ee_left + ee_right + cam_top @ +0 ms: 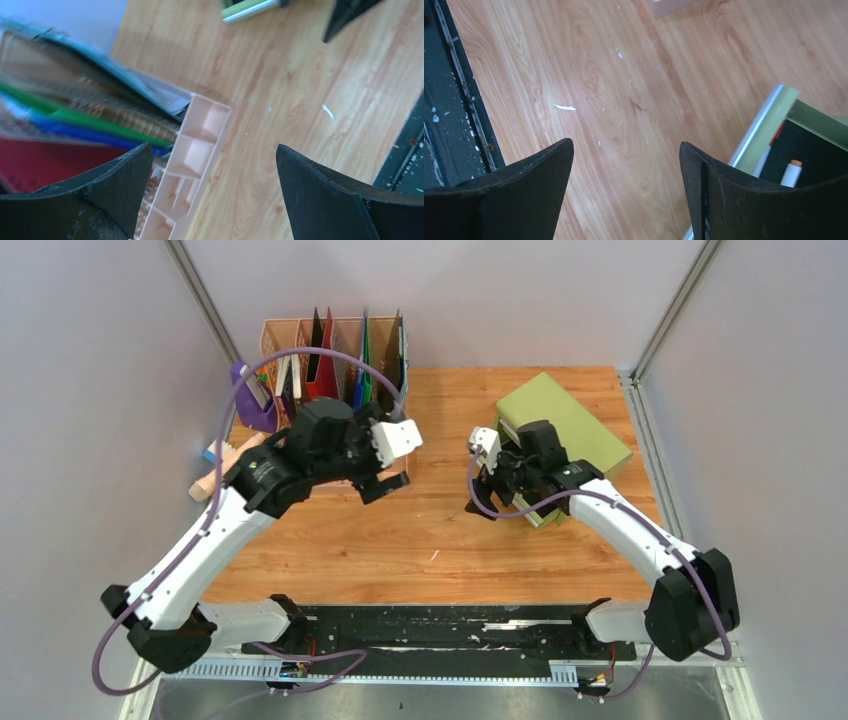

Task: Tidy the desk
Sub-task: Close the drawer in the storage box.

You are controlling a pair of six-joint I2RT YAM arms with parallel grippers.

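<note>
The desk (440, 540) is a light wood-grain tabletop with a black rail (440, 625) along its front edge. My left gripper (387, 482) is open and empty, hovering just in front of a pink file rack (335, 350) that holds upright folders and books. In the left wrist view the gripper (212, 150) has the rack's pink corner (200, 145) between its fingers, below them. My right gripper (488, 502) is open and empty, just left of the green drawer cabinet (575, 425). In the right wrist view the gripper (626, 144) is over bare wood, beside the open drawer (769, 125), which holds a white marker (791, 172).
A purple object (250, 400) and a pink and blue item (215, 475) lie at the desk's left edge, beside the rack. A small white scrap (565, 107) lies on the wood near the front rail. Grey walls close in on three sides.
</note>
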